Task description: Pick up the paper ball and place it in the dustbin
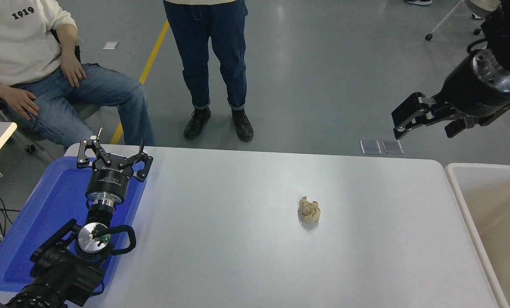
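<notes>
The paper ball (309, 211), a small creased tan wad, lies on the white table (237, 239) right of centre. The dustbin (459, 192), cream with a thick white rim, stands at the table's right edge and is partly cut off by the picture. My right gripper (424, 131) hangs open and empty high above the table's far right corner, well up and to the right of the ball. My left gripper (113, 155) is open and empty, parked over the blue tray at the lower left.
A shallow blue tray (32, 222) lies at the table's left edge. One person sits at the far left (45, 77) and another stands at the far side (212, 64). Two small clear plates (381, 146) lie on the floor beyond the table.
</notes>
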Controlling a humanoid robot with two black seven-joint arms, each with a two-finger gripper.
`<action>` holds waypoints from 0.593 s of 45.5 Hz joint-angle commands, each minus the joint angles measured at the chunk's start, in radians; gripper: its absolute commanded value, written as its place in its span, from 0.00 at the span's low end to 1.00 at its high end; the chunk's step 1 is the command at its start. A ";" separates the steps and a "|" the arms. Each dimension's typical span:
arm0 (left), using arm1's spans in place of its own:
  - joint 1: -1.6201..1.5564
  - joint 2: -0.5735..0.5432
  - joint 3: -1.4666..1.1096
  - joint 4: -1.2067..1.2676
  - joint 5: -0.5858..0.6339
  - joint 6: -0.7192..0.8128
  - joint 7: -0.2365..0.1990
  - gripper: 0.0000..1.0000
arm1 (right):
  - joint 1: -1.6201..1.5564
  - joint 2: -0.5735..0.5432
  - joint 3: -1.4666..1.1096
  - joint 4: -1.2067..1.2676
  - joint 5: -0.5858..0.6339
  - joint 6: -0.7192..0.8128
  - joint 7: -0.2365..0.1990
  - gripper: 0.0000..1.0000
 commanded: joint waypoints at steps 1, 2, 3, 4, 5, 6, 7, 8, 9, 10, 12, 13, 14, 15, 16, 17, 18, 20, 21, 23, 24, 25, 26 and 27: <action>0.001 0.000 0.000 0.000 -0.002 0.001 -0.003 1.00 | 0.011 0.107 0.102 -0.004 0.003 0.000 0.000 1.00; 0.001 0.000 0.000 0.000 -0.002 0.001 -0.003 1.00 | 0.012 0.127 0.110 -0.004 0.002 0.000 0.000 1.00; 0.001 0.000 0.000 0.000 -0.002 0.001 -0.004 1.00 | 0.011 0.156 0.128 -0.005 0.002 0.000 0.000 1.00; 0.001 0.000 0.000 0.000 -0.002 0.001 -0.004 1.00 | 0.009 0.165 0.137 -0.007 0.002 0.000 0.000 1.00; 0.001 0.000 0.000 0.000 -0.002 0.001 -0.003 1.00 | 0.006 0.170 0.145 -0.008 0.002 0.000 0.000 1.00; 0.001 0.000 0.000 0.000 -0.002 0.001 -0.004 1.00 | 0.000 0.173 0.153 -0.010 0.002 0.000 0.000 1.00; 0.001 0.000 0.000 0.000 -0.002 0.001 -0.004 1.00 | -0.004 0.176 0.160 -0.011 0.002 0.000 0.000 1.00; 0.001 0.000 0.000 0.000 -0.002 0.001 -0.003 1.00 | -0.010 0.178 0.166 -0.011 0.003 0.000 0.000 1.00; 0.001 0.000 0.000 0.000 -0.002 0.001 -0.003 1.00 | -0.017 0.179 0.172 -0.011 0.003 0.000 0.000 1.00; 0.001 0.000 0.000 0.000 -0.002 0.001 -0.004 1.00 | -0.023 0.181 0.182 -0.011 0.003 0.000 0.000 1.00; 0.001 0.000 0.000 0.000 -0.002 0.001 -0.003 1.00 | -0.029 0.182 0.189 -0.011 0.003 0.000 0.000 1.00; 0.001 0.000 0.000 0.000 -0.002 0.001 -0.003 1.00 | -0.033 0.184 0.191 -0.013 0.003 0.000 0.000 1.00; 0.001 0.000 0.000 0.000 -0.002 0.001 -0.003 1.00 | -0.038 0.184 0.192 -0.014 0.003 0.000 0.000 1.00; 0.001 0.000 0.000 0.000 -0.002 0.001 -0.003 1.00 | -0.041 0.185 0.194 -0.014 0.002 0.000 0.000 1.00; 0.001 0.000 0.000 0.000 -0.002 0.002 -0.003 1.00 | -0.047 0.187 0.194 -0.016 0.002 0.000 0.000 1.00; 0.001 0.000 0.000 0.000 -0.002 0.001 -0.003 1.00 | -0.053 0.190 0.194 -0.016 0.002 0.000 0.000 1.00; 0.001 0.000 0.000 0.000 -0.002 0.001 -0.003 1.00 | -0.060 0.193 0.193 -0.016 0.000 0.000 0.000 1.00; 0.001 0.000 0.000 0.000 -0.002 0.001 -0.003 1.00 | -0.075 0.201 0.193 -0.014 -0.012 0.000 -0.002 1.00; 0.001 0.000 0.000 0.000 -0.002 0.001 -0.003 1.00 | -0.087 0.202 0.194 -0.014 -0.012 0.000 -0.002 1.00; 0.001 0.000 0.000 0.000 -0.002 0.001 -0.003 1.00 | -0.118 0.204 0.194 -0.014 -0.014 0.000 -0.002 1.00; 0.001 0.000 0.000 0.000 -0.002 0.001 -0.003 1.00 | -0.132 0.204 0.194 -0.014 -0.012 0.000 -0.002 1.00; 0.001 0.000 0.000 0.000 -0.002 0.001 -0.003 1.00 | -0.142 0.204 0.188 -0.014 -0.011 0.000 -0.002 1.00; 0.001 0.000 0.000 0.000 -0.002 0.001 -0.003 1.00 | -0.156 0.204 0.182 -0.014 -0.011 0.000 -0.002 0.99; 0.000 0.000 0.000 0.000 -0.002 0.001 -0.003 1.00 | -0.168 0.204 0.177 -0.014 -0.014 0.000 -0.002 0.99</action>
